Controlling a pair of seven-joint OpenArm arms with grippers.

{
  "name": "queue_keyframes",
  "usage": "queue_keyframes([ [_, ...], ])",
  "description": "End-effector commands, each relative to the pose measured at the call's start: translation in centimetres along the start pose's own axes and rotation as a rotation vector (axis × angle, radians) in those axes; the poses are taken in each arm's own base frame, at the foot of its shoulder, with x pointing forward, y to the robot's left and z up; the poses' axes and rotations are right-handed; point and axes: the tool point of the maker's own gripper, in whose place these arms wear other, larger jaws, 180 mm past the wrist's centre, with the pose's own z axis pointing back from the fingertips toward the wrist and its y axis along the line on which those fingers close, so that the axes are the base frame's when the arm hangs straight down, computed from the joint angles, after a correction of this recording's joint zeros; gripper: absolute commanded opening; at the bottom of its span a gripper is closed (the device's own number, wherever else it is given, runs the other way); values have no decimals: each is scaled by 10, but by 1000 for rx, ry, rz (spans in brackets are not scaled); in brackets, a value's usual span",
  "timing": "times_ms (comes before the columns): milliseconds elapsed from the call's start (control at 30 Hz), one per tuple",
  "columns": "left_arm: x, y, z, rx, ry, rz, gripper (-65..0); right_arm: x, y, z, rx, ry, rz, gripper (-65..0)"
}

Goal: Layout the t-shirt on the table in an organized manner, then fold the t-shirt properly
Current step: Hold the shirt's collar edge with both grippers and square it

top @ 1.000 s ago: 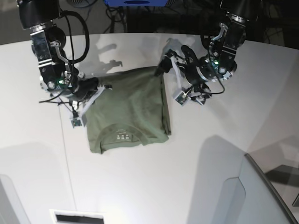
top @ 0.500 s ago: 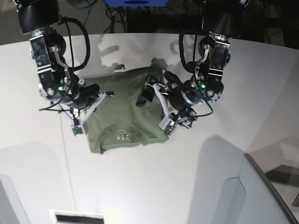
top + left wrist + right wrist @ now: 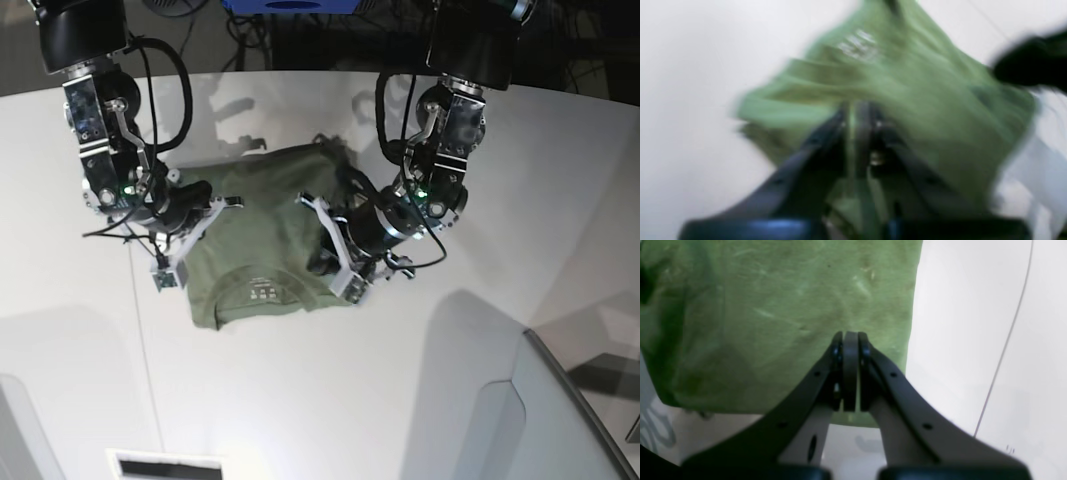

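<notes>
Claws, left [image 3: 325, 262] and right [image 3: 850, 340], right closed, left still closing over wrinkled olive t-shirt [image 3: 265, 230].

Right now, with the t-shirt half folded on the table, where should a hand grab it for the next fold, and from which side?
Probably the collar end of the t-shirt, nearest the base camera. The white neck label shows there and both corners lie flat on the table. Come in low from each long side, so the hands pinch the stacked layers together. The left hand is still closing at its corner; the right hand sits farther up.

Matt cloth t-shirt [image 3: 265, 230], smooth glossy table [image 3: 330, 400]
</notes>
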Motion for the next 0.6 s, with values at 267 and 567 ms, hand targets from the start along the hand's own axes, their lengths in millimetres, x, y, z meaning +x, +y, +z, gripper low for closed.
queue_keyframes([
  [267, -1, 12, -18, 20, 8, 62, -650, 0, -5, -6, -8, 4, -5, -642],
  [567, -22, 17, -26, 24, 73, 82, -650, 1, -6, -5, -10, 1, -9, -642],
])
